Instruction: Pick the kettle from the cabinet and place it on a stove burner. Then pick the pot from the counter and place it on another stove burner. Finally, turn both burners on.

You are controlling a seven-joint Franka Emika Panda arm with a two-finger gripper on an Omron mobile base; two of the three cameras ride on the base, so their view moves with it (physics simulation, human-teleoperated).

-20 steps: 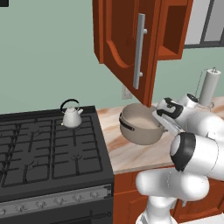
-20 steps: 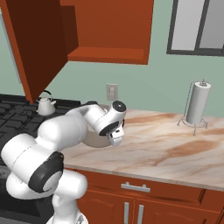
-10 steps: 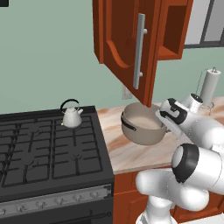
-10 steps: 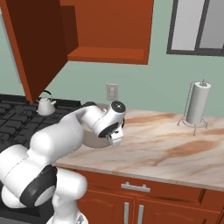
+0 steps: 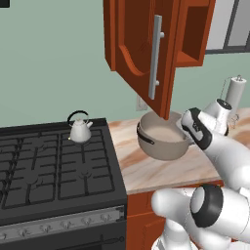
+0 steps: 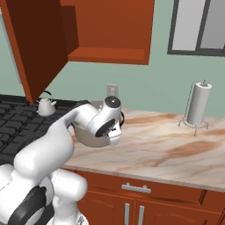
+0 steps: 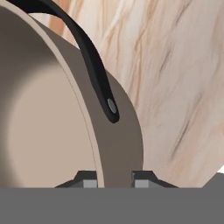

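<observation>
Fingers [image 7: 114, 183] pinch the pot's [image 5: 161, 141] rim wall beside one black loop handle [image 7: 94, 65], holding it tilted just above the counter [image 5: 161, 171]; the free burners [image 5: 44, 180] lie to the robot's left, past the kettle [image 5: 79, 130] already on the stove.

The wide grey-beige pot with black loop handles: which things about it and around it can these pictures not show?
- Wide grey-beige metal pot: in the right base view, the white arm covers most of it.
- Whether it touches the cream marble counter: cannot tell.
</observation>
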